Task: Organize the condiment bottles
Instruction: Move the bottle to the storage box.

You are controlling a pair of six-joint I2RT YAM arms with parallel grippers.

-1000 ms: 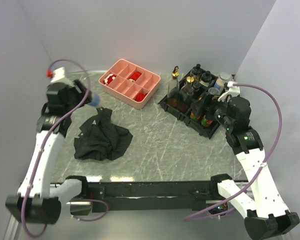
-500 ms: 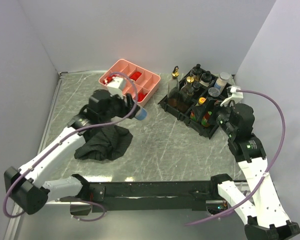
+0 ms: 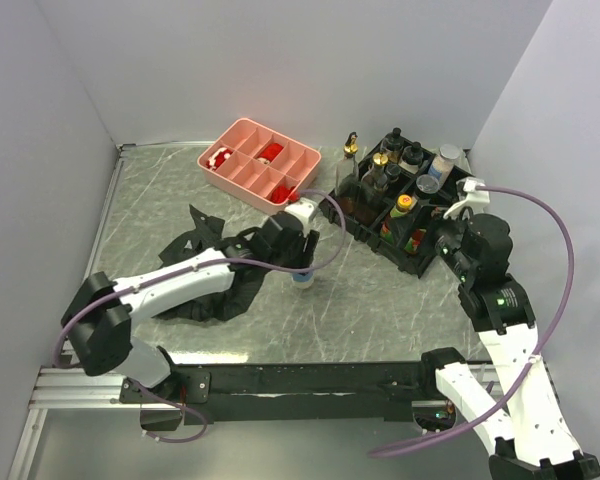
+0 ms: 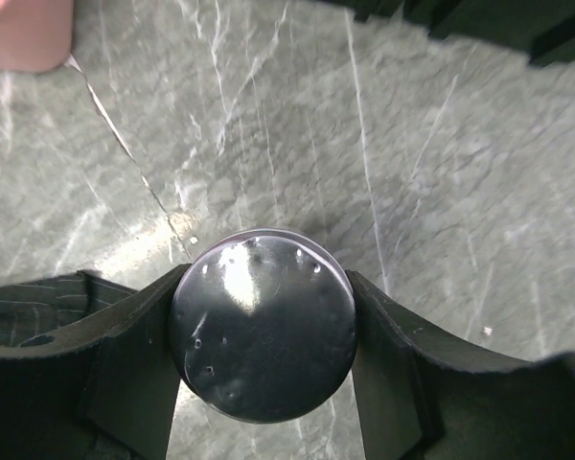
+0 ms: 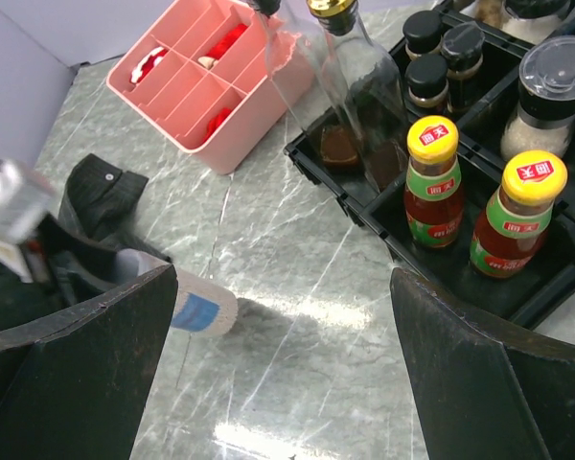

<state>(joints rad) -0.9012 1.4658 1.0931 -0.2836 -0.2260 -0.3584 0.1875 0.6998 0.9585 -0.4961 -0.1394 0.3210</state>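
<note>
While my left gripper (image 3: 300, 264) held a grey-lidded shaker (image 4: 262, 324), its fingers were partly closed against the lid on both sides. The shaker sat near the centre of the top view, over bare marble tabletop (image 3: 360, 300), between the black cloth (image 3: 215, 292) and the black rack (image 3: 410, 264). I could not tell whether its base touched the table. My right gripper (image 5: 283, 369) hovered at the right of the frame, beside the rack, with its fingers spread wide and holding nothing.

To do this step well, I judged that I should keep the shaker upright and over the bare tabletop. I should then lower it straight down and let go only once the base rested.

The rack, at upper right, held two yellow-capped sauce bottles (image 5: 431, 182) at the front and tall clear gold-spouted bottles (image 5: 350, 81) beside them. Behind those stood black-lidded jars (image 5: 425, 77) and another grey-lidded shaker (image 5: 556, 96). The pink compartment tray (image 3: 242, 135), at upper centre, held red pieces (image 3: 270, 152) in a few cells. Its other cells looked empty.
</note>
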